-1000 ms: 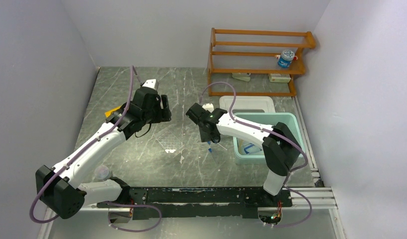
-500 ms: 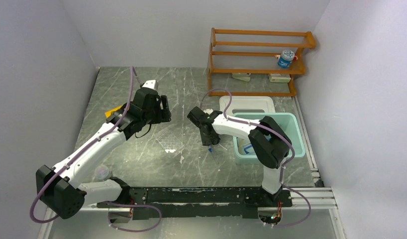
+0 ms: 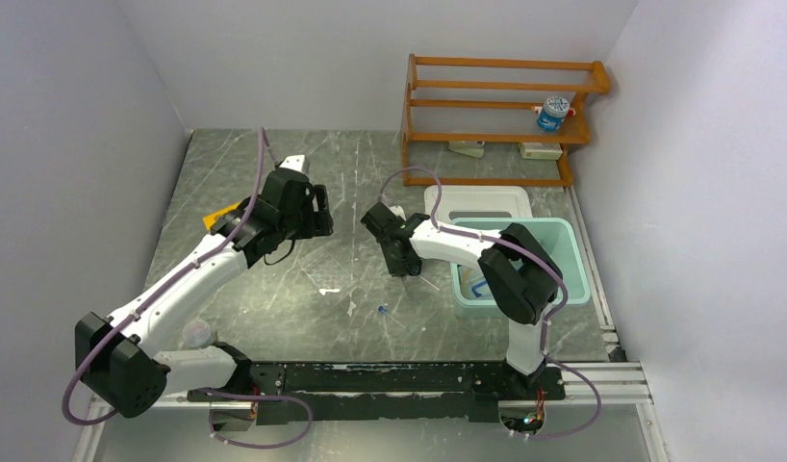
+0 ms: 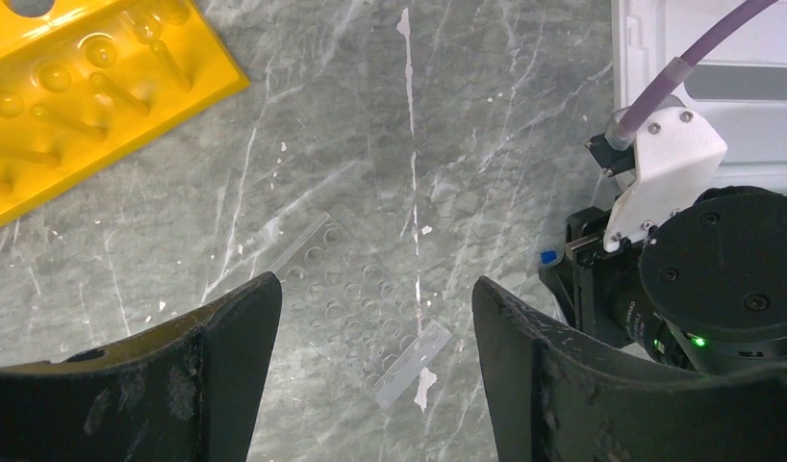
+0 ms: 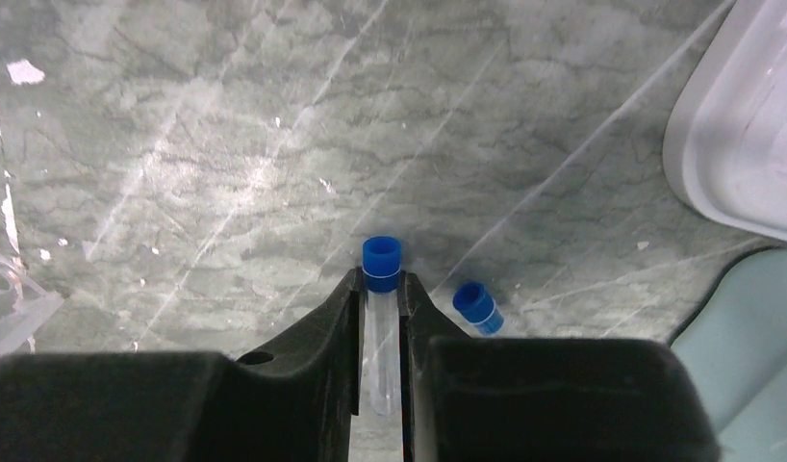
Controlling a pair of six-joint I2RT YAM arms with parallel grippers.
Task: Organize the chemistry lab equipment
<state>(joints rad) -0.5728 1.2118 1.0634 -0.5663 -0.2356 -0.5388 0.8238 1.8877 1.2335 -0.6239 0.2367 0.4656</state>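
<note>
Tube (image 5: 381, 260) with a blue cap sat pinched between the right gripper's (image 5: 380, 285) fingers, mid-table, left of the teal tub (image 5: 755, 342). Carrying it upright to the yellow rack (image 4: 82, 87) seemed wise; the left gripper (image 4: 375, 289) hung spread above the clear tray (image 4: 361, 316).

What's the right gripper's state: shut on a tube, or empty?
Shut on a tube: in the right wrist view the right gripper presses both sides of a blue-capped tube, cap sticking out past the tips.
</note>
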